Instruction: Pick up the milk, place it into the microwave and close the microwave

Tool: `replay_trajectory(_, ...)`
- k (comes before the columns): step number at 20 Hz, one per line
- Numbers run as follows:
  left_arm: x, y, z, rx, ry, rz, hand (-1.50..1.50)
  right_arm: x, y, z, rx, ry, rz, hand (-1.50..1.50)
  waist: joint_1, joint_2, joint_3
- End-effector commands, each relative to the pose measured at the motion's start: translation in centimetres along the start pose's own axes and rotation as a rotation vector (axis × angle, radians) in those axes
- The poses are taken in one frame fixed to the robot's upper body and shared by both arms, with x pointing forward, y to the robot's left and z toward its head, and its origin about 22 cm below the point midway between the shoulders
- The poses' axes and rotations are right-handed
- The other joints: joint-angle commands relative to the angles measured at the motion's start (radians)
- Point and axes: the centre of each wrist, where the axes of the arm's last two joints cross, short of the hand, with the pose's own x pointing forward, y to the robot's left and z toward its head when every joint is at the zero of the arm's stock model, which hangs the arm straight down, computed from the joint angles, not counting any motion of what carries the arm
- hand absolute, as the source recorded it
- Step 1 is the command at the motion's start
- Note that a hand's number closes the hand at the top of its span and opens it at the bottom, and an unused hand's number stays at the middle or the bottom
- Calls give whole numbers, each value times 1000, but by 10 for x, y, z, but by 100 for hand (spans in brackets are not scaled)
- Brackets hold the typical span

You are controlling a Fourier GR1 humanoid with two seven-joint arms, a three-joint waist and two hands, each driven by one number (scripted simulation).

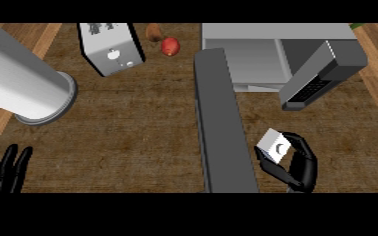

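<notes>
— What's nearest you right now?
— My right hand [295, 162] is curling round the milk carton [275, 145], fingers and thumb wrapping its sides, at the near right of the counter [133, 125]. I can't tell whether the carton is lifting clear of the top. My left hand [15, 167] is resting at the near left edge, fingers straight and up, holding nothing.

— And what's standing between you and the microwave?
— The door [221, 130] is hanging open, reaching toward me as a long dark slab just left of the carton. Farther on, the microwave [273, 30] is sitting at the far right with its pale cavity [255, 62] showing, and the control panel [319, 77] is jutting out on its right side.

— What's worrying you?
— I'm looking at a narrow lane, with the door on the left and the panel on the right. If I'm swinging wide, I'm judging the carton or my hand could be clipping either one, twisting the carton in my fingers or nudging the door. Coming in too low could be catching the cavity's lip.

— Anything else out there?
— A tall grey cylinder [33, 90] is standing at the left, and a toaster [111, 50] and a red fruit [170, 46] are sitting at the far side, all well apart from my path.
</notes>
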Motion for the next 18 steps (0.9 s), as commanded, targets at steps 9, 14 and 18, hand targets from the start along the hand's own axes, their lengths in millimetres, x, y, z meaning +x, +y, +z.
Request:
replay_trajectory(9,-11,13,10,-11,3,24,-150,19,-56,-98,397,-91,-186,150,10,1,0)
replay_trajectory(14,4,-8,1,1,-2,29,-150,25,-42,-90,472,-108,-268,150,-1,0,0)
replay_trajectory(18,-10,9,8,-7,9,31,-150,51,-36,-102,519,-98,-294,150,-4,-1,0)
